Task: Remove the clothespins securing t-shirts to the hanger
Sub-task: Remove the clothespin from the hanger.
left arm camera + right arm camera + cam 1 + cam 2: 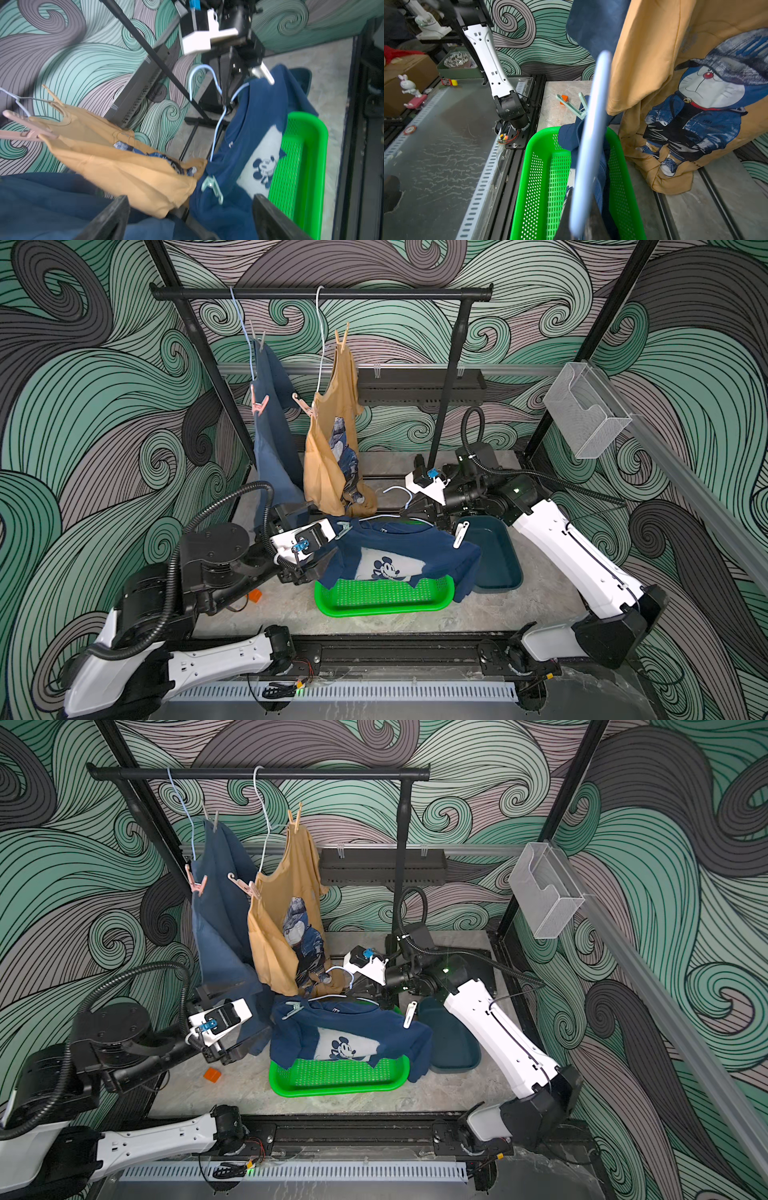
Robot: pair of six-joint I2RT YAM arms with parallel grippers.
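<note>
My right gripper [583, 224] is shut on a pale blue hanger [591, 135], well above the table. From it a navy Mickey t-shirt [399, 556] drapes onto the green basket. A pale teal clothespin [213, 188] grips one shoulder and a white clothespin [460, 534] the other. Just short of the teal one, my left gripper [190, 207] stands open and holds nothing. On the rail [320, 293] hang a blue t-shirt [274, 439] and a mustard t-shirt [332, 448]. Pink clothespins [258, 404] [303, 406], a grey clothespin [261, 339] and a tan clothespin [341, 339] pin them to their hangers.
The green basket [382, 608] lies at the table's front middle, with a dark teal bin [498, 564] to its right. A small orange block [254, 596] lies on the table under my left arm. The rack's black posts stand behind.
</note>
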